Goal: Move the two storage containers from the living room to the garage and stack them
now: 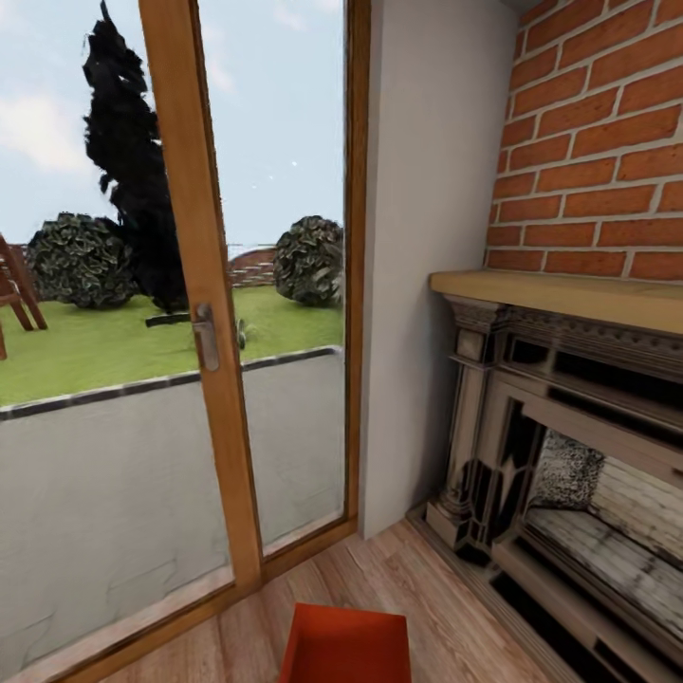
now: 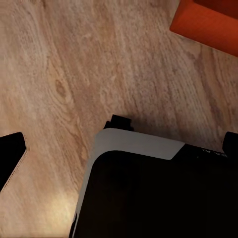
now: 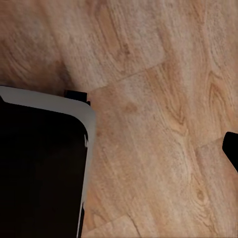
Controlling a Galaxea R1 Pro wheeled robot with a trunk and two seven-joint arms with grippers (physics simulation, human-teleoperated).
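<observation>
One red-orange storage container (image 1: 346, 647) sits on the pale wood plank floor of the living room, at the bottom edge of the head view, in front of the glass door. A corner of a storage container (image 2: 208, 20) shows in the left wrist view, well apart from my left gripper (image 2: 119, 148). That gripper hangs open above the floor, its dark fingertips (image 2: 11, 154) spread to the picture's sides with nothing between them. My right gripper (image 3: 119, 148) also hangs over bare planks; one fingertip (image 3: 231, 148) shows far out at the side, so it is open and empty.
A wood-framed glass door (image 1: 204, 323) with a handle looks out on a patio and garden. A dark ornate fireplace (image 1: 560, 455) with a wooden mantel stands under red brick (image 1: 598, 142) at the right. My own dark base (image 2: 148, 193) lies below both wrists.
</observation>
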